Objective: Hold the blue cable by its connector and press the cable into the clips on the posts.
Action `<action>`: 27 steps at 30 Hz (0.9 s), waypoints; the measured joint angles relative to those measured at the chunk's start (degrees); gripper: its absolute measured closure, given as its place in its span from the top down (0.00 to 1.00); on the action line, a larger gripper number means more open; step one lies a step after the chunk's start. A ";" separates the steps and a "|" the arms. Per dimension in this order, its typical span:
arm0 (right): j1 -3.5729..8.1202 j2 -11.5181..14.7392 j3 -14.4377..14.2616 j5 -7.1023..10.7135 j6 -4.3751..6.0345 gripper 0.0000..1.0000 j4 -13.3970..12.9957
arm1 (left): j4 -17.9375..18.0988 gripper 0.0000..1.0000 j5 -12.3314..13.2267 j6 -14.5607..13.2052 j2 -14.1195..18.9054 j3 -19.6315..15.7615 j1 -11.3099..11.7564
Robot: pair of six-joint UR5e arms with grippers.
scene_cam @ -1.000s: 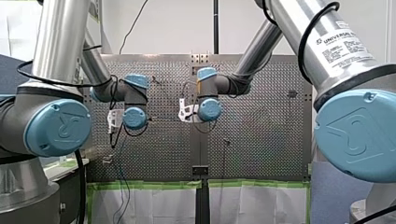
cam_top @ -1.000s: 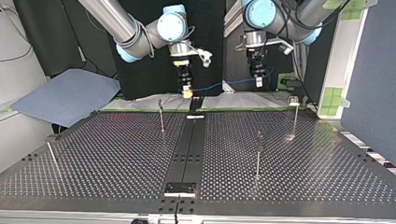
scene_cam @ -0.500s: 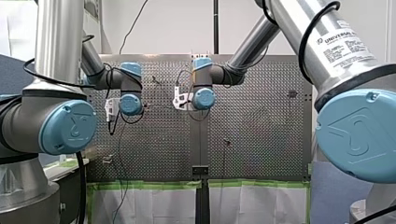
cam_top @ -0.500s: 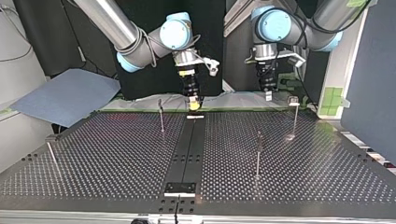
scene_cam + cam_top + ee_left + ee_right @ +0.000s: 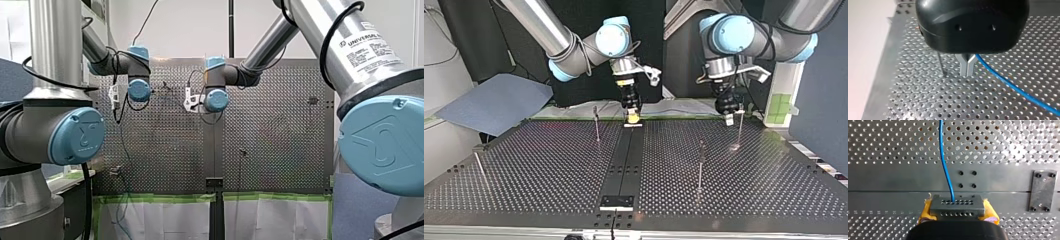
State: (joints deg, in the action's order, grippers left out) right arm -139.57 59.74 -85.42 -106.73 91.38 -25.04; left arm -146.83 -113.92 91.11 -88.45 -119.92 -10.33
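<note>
Right tool (image 5: 957, 210) clamped on connector (image 5: 957, 205), top view's upper centre. Left tool (image 5: 967, 73) pinched on cable (image 5: 1008, 83), upper right there.

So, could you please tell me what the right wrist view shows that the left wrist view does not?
Only the right wrist view: my right gripper clamping the grey connector between yellow pads, and a bolted black plate. Only the left wrist view: my left gripper, metal fingers closed on the blue cable, and a thin post beside it. Both: the blue cable and the perforated table.
</note>
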 joint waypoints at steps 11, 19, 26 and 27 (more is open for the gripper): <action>-0.57 0.14 5.33 0.20 -0.20 0.00 3.50 | -6.59 0.00 1.27 -2.57 2.06 2.88 1.51; -0.72 0.15 9.47 0.94 -0.10 0.00 5.23 | -11.04 0.00 3.51 -3.79 2.96 2.92 0.90; -0.72 0.13 10.94 1.70 0.09 0.00 5.54 | -14.53 0.00 5.17 -4.16 2.44 3.39 0.62; -0.72 0.11 11.00 1.73 0.10 0.00 5.57 | -15.03 0.00 5.41 -4.02 2.64 3.55 0.60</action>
State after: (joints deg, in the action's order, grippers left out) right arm -140.30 59.86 -74.42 -104.99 91.48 -19.47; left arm -161.87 -108.50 87.09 -85.81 -116.37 -9.73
